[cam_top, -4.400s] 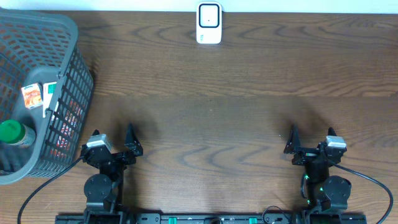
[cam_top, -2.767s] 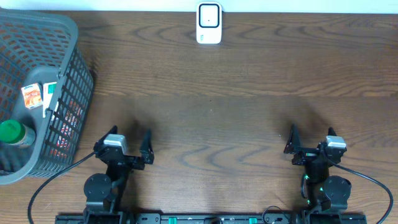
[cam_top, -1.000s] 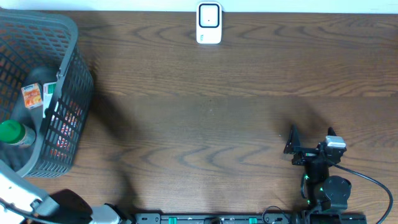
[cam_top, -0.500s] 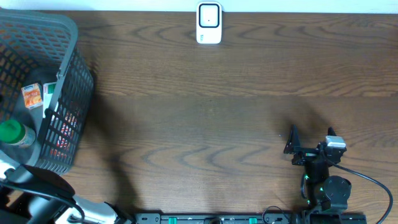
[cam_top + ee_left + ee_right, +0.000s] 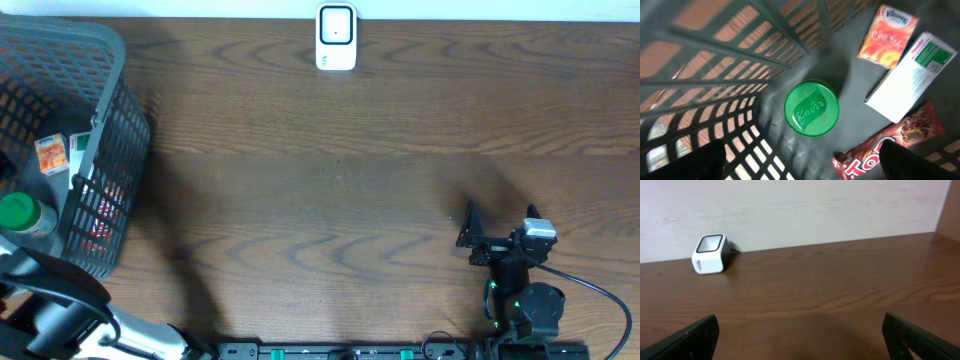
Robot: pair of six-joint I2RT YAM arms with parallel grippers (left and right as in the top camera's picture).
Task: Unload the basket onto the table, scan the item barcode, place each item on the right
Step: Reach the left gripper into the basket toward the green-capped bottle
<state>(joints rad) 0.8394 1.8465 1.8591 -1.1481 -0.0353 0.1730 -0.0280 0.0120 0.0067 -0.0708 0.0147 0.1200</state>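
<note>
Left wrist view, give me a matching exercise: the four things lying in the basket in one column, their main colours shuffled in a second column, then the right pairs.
Column one
1. Knorr jar lid
2. Kleenex pack
3. flat box
4. snack wrapper

Column two
A. red
B. white with a green panel
C. green
D. orange

Pairs: 1-C, 2-D, 3-B, 4-A
</note>
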